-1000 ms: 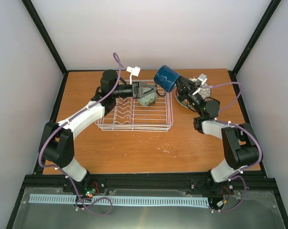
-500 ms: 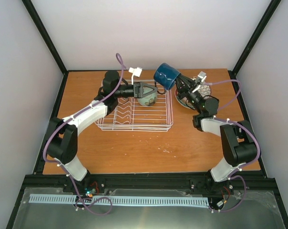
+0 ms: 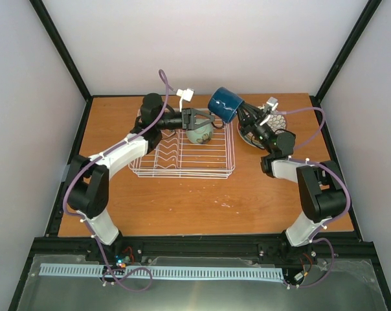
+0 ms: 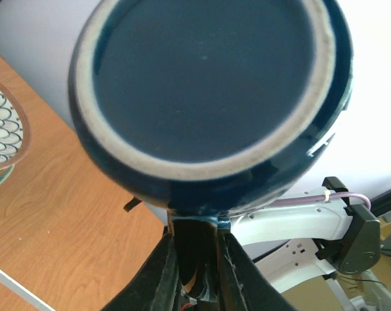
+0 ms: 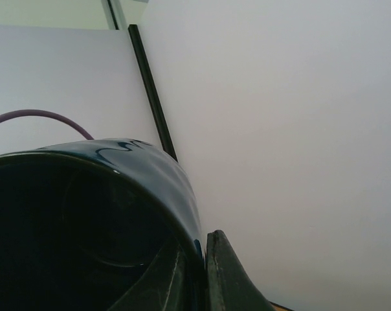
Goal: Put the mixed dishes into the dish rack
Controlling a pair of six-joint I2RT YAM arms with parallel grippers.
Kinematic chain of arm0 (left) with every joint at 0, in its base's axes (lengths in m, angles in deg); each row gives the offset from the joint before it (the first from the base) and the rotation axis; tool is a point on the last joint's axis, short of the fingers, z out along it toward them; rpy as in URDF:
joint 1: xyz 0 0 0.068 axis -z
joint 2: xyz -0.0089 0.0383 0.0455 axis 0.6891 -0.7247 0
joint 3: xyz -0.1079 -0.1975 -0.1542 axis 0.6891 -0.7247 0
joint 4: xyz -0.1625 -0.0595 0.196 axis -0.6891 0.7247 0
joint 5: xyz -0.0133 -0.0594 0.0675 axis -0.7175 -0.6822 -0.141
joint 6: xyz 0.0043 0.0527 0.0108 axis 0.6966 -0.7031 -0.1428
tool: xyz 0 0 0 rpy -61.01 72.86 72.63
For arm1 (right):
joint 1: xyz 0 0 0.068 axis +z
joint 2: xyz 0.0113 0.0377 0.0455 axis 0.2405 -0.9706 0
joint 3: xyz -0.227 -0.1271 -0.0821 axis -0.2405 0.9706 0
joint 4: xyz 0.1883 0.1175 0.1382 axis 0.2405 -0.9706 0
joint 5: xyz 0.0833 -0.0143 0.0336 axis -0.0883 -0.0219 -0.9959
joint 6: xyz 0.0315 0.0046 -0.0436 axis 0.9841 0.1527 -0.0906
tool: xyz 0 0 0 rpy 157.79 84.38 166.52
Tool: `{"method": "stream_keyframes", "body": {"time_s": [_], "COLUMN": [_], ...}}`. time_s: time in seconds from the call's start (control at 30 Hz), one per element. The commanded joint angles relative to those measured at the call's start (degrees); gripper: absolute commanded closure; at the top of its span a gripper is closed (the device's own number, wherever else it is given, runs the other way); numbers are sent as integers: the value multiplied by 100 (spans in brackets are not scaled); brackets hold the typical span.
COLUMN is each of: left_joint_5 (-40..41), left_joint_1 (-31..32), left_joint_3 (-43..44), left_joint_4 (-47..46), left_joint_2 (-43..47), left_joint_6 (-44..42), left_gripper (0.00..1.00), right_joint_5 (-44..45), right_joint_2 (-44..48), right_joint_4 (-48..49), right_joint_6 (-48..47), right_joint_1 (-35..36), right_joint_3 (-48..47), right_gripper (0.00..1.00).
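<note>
The dark blue mug (image 3: 224,103) hangs in the air over the far right corner of the white wire dish rack (image 3: 182,171). My right gripper (image 3: 243,114) is shut on its rim, one finger inside and one outside; in the right wrist view the mug (image 5: 85,227) fills the lower left beside my gripper (image 5: 199,265). My left gripper (image 3: 207,118) reaches in from the left. In the left wrist view it (image 4: 195,243) is closed on the mug's handle, under the mug's base (image 4: 208,91). The pale-green cup (image 3: 201,134) lies in the rack below my left gripper.
A stack of plates with a brown petal-patterned plate (image 3: 278,122) on top sits on the table right of the rack, behind my right arm; its edge shows in the left wrist view (image 4: 1,136). Bare wooden table (image 3: 202,194) lies in front of the rack.
My left gripper has narrowed onto the mug's handle. The right gripper has kept the mug nearly still.
</note>
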State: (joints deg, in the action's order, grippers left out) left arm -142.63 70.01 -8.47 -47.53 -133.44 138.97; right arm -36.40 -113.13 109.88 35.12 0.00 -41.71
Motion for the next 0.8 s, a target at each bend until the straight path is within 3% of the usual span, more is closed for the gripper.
{"method": "stream_keyframes", "body": {"time_s": [0.0, 0.13, 0.37, 0.77], "left_joint_5": [-151, -154, -150, 708], "left_joint_1": [-25, -21, -18, -18], "left_joint_3": [225, 227, 188, 471], "left_joint_4": [-495, -537, -487, 1976], "left_joint_2": [-52, -93, -6, 695], "left_joint_6": [154, 172, 81, -1644], "left_gripper": [92, 99, 99, 99], "right_joint_5": [0, -62, -195, -150], "right_joint_2": [6, -37, -63, -1], "right_joint_4": [1077, 1076, 795, 27], "right_joint_6": [97, 172, 188, -250], "right_joint_1": [9, 7, 10, 8], "right_joint_3": [-241, -304, -404, -345], "right_gripper": [97, 97, 97, 90]}}
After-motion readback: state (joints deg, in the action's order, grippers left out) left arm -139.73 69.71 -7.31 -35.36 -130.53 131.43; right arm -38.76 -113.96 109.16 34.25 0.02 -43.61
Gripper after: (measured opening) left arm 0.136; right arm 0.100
